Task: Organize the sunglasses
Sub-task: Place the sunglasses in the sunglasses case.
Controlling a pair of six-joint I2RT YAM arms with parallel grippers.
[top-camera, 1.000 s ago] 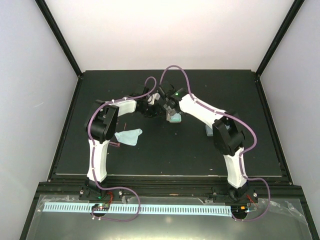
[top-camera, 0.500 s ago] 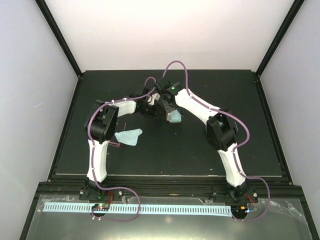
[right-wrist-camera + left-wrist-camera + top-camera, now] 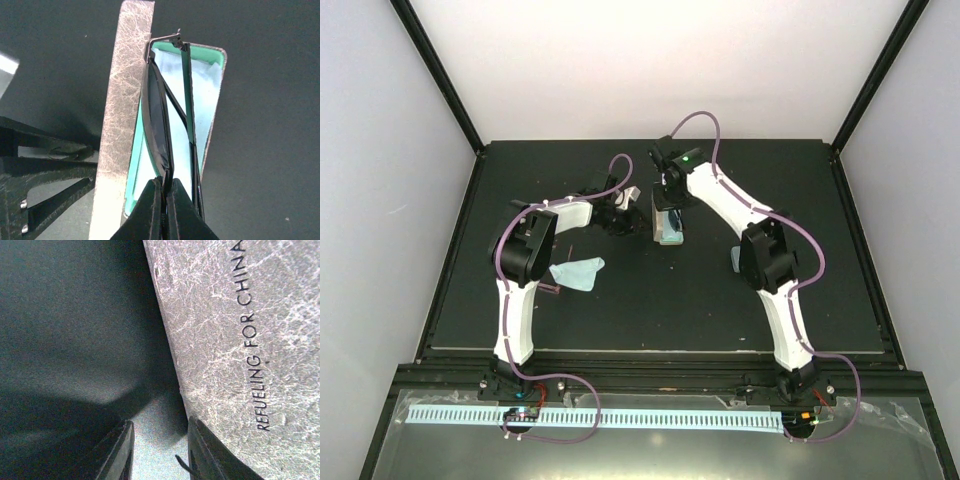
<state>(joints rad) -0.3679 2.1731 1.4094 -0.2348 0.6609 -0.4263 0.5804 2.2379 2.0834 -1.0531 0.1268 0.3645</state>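
- The right arm [image 3: 725, 205] has swung farther back, over the open case [image 3: 120, 100].
- The left gripper [image 3: 160, 424], fingers narrowly apart, sits beside the case flap, probably steadying it; whether it pinches the flap I cannot tell.
- The black sunglasses [image 3: 156, 125] hang folded over the case's lining, near end clamped in the right gripper [image 3: 164, 182], likely for lowering in.

The left hand [image 3: 623, 218] and raised lid [image 3: 122, 100] wall the case's [image 3: 669, 234] left side; bare table [image 3: 825, 200] lies right.
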